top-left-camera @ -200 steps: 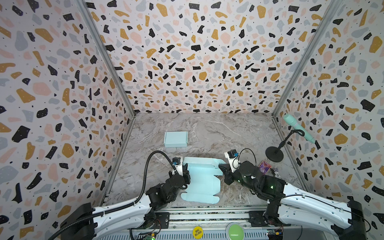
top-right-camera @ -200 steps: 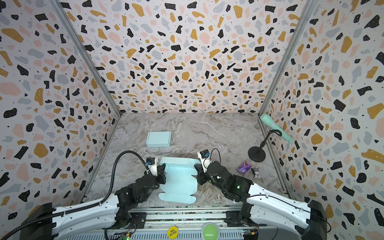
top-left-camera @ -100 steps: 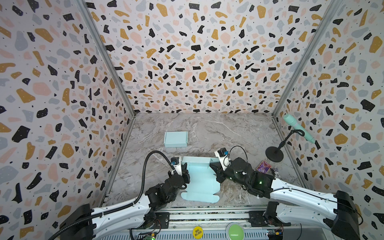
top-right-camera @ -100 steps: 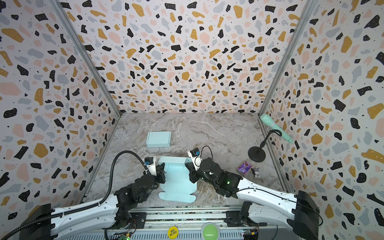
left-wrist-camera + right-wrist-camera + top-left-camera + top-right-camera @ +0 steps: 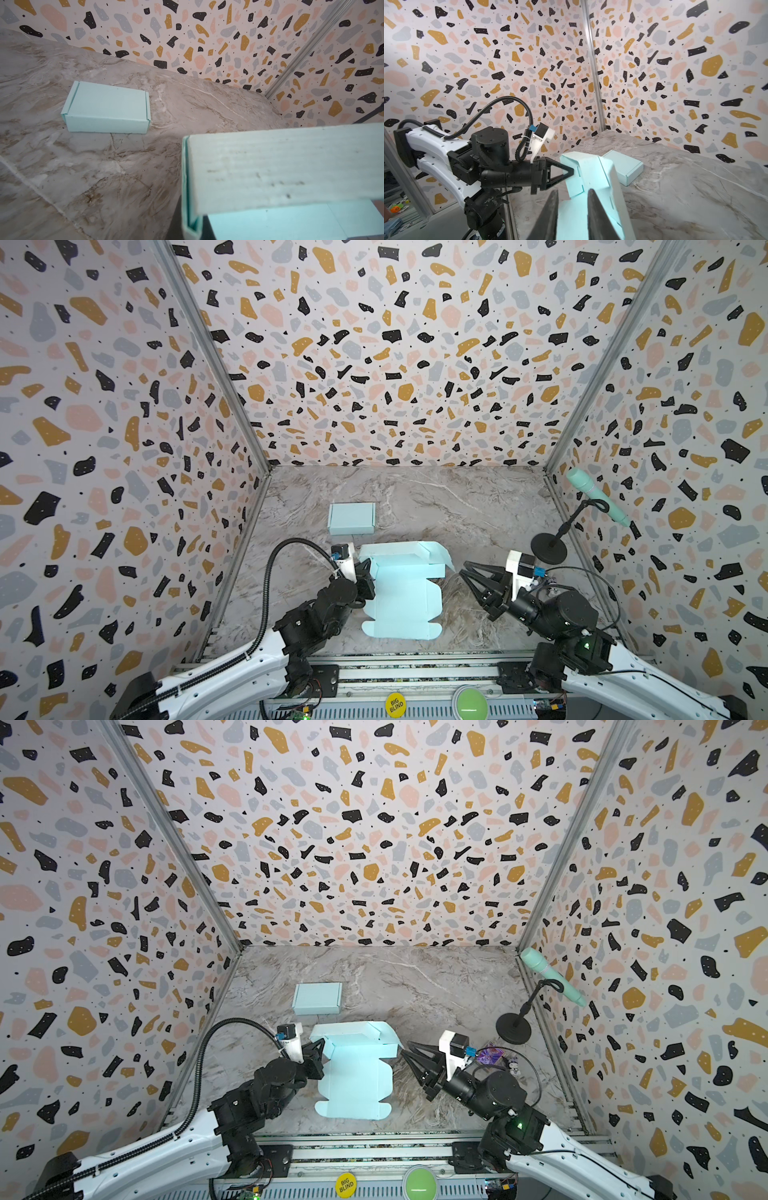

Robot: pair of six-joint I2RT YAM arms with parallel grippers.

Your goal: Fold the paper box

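Light-looking, stiff mint-green cardboard box blank (image 5: 401, 597) at the table's (image 5: 478, 510) front edge: left gripper (image 5: 571, 173) pinches its raised wall, the best hold; right gripper (image 5: 465, 572) gapes empty.

2 high overviews — 2 wrist close-ups.

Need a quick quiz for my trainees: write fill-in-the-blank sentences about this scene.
The left gripper pinches the half-folded box at its ___ side.
The right gripper, jaws apart, holds ___.
The finished box lies nearer the ___ wall than the half-folded box.
The microphone stands by the ___ wall.
Missing: left; nothing; back; right.
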